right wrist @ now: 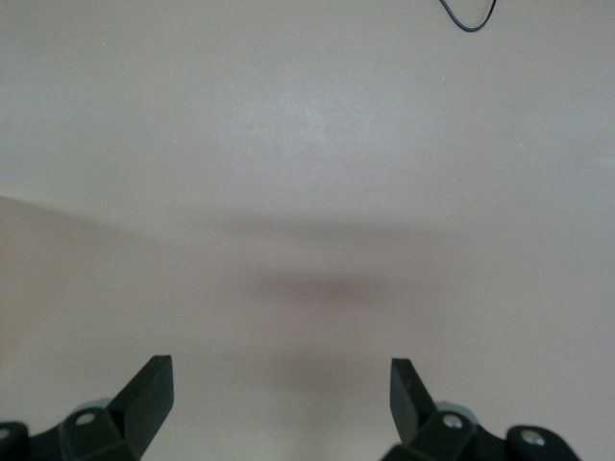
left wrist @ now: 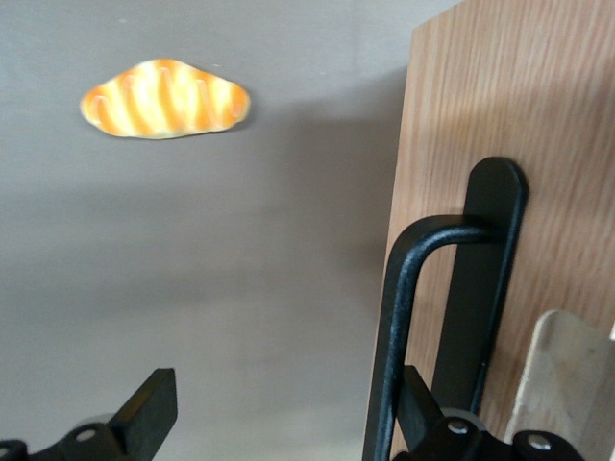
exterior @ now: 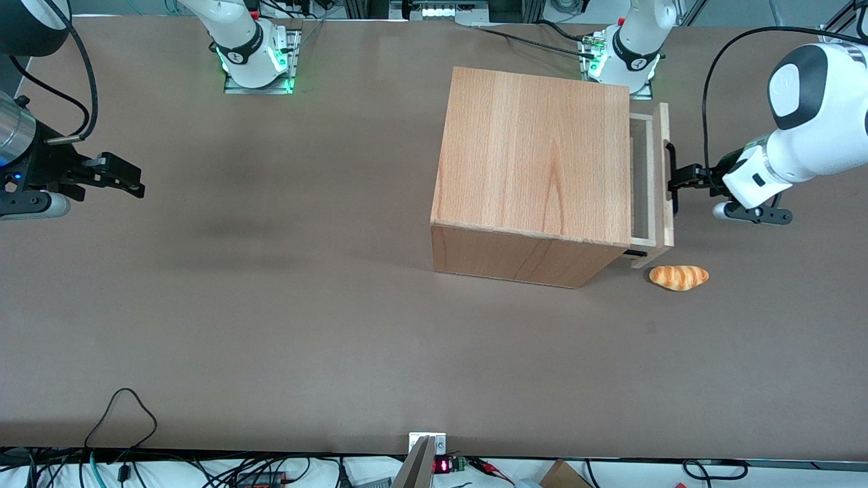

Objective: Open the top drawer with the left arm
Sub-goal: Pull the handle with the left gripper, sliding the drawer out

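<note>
The top drawer (exterior: pixel 652 183) juts partly out of the cabinet (exterior: pixel 532 179) on my brown desk (exterior: pixel 271 305). The left arm's (exterior: pixel 807 122) gripper (exterior: pixel 678 181) sits at its handle (left wrist: pixel 423 317), fingers (left wrist: pixel 144 413) spread, one hooked inside the bar. I see a bread roll (exterior: pixel 679 277) lying nearby.

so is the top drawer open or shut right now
Partly open: the top drawer juts slightly out of the cabinet. The tool, fingers apart, hooks one finger inside its handle.
</note>
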Robot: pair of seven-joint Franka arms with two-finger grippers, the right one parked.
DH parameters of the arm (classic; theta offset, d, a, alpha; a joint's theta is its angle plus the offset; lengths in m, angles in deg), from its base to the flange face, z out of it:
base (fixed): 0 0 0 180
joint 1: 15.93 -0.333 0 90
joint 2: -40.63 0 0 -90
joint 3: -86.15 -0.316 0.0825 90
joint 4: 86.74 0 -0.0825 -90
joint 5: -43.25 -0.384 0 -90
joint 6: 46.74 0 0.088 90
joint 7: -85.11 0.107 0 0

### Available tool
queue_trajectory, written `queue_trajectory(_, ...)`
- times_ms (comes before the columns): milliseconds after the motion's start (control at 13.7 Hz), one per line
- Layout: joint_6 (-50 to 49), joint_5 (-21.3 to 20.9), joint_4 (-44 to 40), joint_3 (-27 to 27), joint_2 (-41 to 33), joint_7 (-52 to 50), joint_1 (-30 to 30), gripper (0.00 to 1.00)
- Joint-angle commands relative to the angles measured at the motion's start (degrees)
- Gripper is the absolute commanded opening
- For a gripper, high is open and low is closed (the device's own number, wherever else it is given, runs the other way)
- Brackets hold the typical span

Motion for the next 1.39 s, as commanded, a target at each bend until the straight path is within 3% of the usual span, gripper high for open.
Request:
queue_trajectory(0,-0.18,-2.2,-1.44,0.09,-0.08,2.97,-2.58,1.0)
queue_trajectory(876,0.35,-2.29,-3.03,0.0,1.42,8.6,-13.92,1.0)
queue_trajectory(1314,-1.4,-2.55,-8.38,0.78,1.77,8.16,-15.24,1.0)
